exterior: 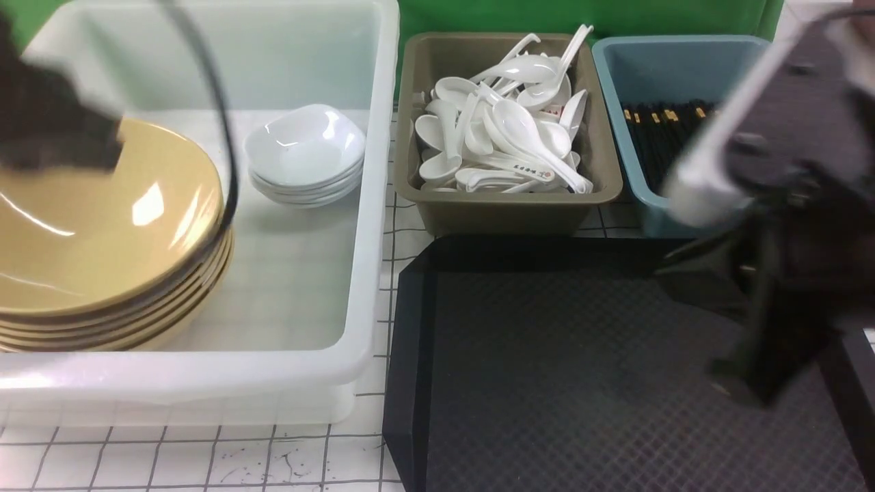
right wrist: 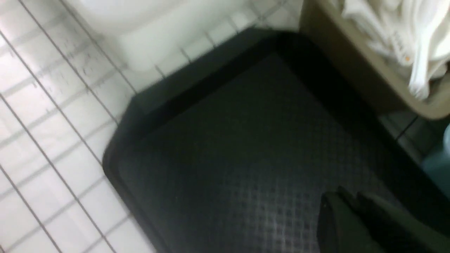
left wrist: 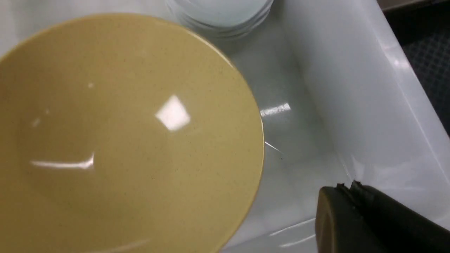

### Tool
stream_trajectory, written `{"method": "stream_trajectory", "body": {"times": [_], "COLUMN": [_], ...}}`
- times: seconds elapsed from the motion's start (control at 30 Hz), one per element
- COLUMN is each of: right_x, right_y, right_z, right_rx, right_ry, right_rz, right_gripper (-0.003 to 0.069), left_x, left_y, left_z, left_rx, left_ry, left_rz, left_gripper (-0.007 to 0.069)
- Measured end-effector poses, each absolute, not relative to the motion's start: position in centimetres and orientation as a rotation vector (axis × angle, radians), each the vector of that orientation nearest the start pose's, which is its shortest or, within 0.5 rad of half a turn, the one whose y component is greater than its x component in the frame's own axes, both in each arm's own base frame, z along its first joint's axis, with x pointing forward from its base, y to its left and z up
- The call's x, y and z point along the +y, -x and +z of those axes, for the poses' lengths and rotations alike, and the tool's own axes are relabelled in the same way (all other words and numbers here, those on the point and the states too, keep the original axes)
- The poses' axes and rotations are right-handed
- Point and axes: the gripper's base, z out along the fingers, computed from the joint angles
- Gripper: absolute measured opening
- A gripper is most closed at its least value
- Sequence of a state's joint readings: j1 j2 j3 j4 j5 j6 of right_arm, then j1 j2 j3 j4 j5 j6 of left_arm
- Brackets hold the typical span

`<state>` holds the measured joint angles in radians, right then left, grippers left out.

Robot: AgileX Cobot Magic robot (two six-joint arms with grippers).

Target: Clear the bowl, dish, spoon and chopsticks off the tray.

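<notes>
The black tray point(exterior: 547, 355) lies bare at the front right, also seen in the right wrist view point(right wrist: 228, 140). The yellow bowl point(exterior: 89, 225) tops a stack of bowls in the white tub point(exterior: 372, 205); it fills the left wrist view point(left wrist: 123, 140). The white dish point(exterior: 304, 143) tops a stack behind it. Spoons point(exterior: 509, 130) fill the brown bin. Chopsticks point(exterior: 666, 130) lie in the blue bin. My left gripper point(exterior: 82, 140) point(left wrist: 346, 186) hangs shut and empty above the bowl's far edge. Blurred over the tray's right side, my right gripper point(exterior: 752, 383) point(right wrist: 346, 196) is shut on nothing.
The brown bin point(exterior: 506, 205) and the blue bin point(exterior: 618, 82) stand side by side behind the tray. The white tub takes up the left half of the gridded tabletop point(exterior: 205, 458). A black cable point(exterior: 219, 102) hangs over the tub.
</notes>
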<state>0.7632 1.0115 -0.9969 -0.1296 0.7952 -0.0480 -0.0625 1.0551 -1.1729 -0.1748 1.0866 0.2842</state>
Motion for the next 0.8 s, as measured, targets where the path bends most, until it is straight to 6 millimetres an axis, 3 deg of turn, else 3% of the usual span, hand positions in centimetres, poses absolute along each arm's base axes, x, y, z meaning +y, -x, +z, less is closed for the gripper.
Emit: {"method": "stream_trajectory", "body": {"times": [0.07,0.1,0.23,0.43,0.6,0.8], "right_x": [12.7,11.8,10.0,7.8,7.5,7.5], "right_y": [-14.4,-13.1,-11.1,-8.6,-8.3,-8.3], "right_z": [36.3,36.3,36.2,35.8,35.5,35.5], "right_rx": [2.045,1.962,1.821,1.691,1.688,1.689], "right_ry": [0.938,0.897,0.831,0.754,0.742,0.740], "right_rz": [0.245,0.301,0.370,0.436,0.446,0.449], "right_gripper": [0.0097,0.0097,0.0097,0.0097,0.0097,0.0099], "left_x": [-2.5,-2.3,-1.9,-1.4,-0.9,-0.7], "left_y": [-17.5,-15.3,-10.6,-5.6,-3.7,-2.9], "left_z": [38.8,37.6,34.8,31.2,29.9,29.9], "left_rx": [2.350,2.305,2.200,2.071,1.960,1.906], "left_ry": [-0.371,-0.349,-0.265,-0.193,-0.191,-0.190], "left_rz": [-0.118,-0.114,-0.125,-0.119,-0.064,-0.031], "left_gripper": [-0.0006,-0.0006,-0.0006,-0.0006,-0.0006,-0.0006]}}
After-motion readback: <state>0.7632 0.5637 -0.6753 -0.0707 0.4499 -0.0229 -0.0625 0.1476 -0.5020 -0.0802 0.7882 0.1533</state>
